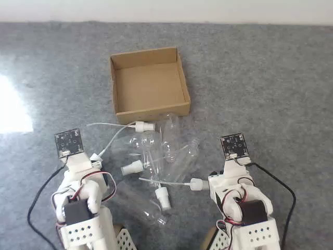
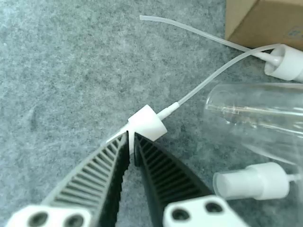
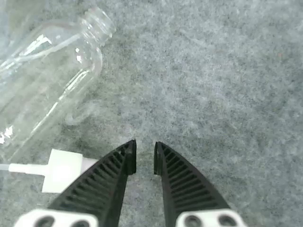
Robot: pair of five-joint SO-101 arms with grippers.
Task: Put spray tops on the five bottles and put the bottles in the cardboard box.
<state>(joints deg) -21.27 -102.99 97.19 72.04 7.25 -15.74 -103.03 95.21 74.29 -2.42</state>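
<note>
My left gripper (image 2: 131,138) is shut on the thin nozzle of a white spray top (image 2: 147,123), whose long dip tube trails off over the grey table. In the high view this spray top (image 1: 95,158) lies just ahead of the lower-left arm. My right gripper (image 3: 144,147) hangs narrowly open over bare table, holding nothing. Beside one of its fingers lies another spray top (image 3: 64,170), and a clear uncapped bottle (image 3: 47,80) lies farther out. Several clear bottles (image 1: 143,141) lie in a heap between the arms. The cardboard box (image 1: 151,54) stands behind them with nothing in it.
More loose spray tops lie in the heap: one by the box front (image 1: 143,126), one in the middle (image 1: 132,167), one nearer the arms (image 1: 163,198). Another clear bottle (image 1: 138,200) lies close to the left arm's base. Grey table stretches left and right of the box.
</note>
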